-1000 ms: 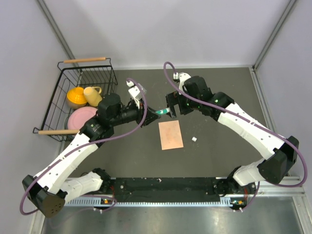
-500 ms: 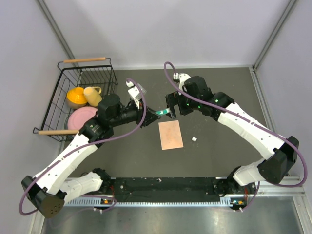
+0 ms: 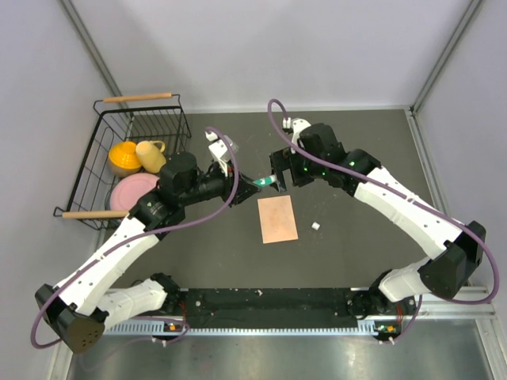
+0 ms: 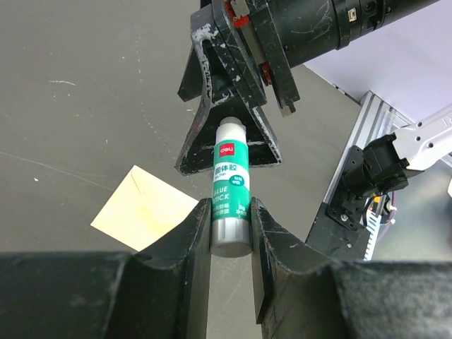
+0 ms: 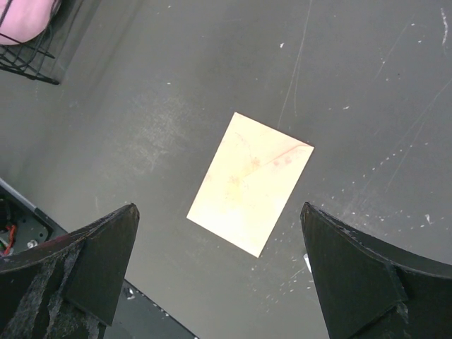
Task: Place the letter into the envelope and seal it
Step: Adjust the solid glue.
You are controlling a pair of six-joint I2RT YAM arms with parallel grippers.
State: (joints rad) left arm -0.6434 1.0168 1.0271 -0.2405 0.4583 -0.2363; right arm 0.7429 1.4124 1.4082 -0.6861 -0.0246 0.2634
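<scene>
One glue stick [image 4: 231,191] is clamped in the left gripper [image 4: 232,212]. The right gripper [image 3: 277,180] stands wide open beside its cap. The envelope [image 3: 278,219] lies flat underneath, touching neither.

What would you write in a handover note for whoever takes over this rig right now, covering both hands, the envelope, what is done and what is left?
Hands: the left hand is shut on the glue stick, held above the table. The right hand is open, its fingers to one side of the stick's white top.
Things: the envelope lies flat on the table, flap folded down.
Done: glue stick picked up. Whether the letter is inside cannot be seen.
Left: probably uncap the stick, glue the flap, press it shut.
</scene>
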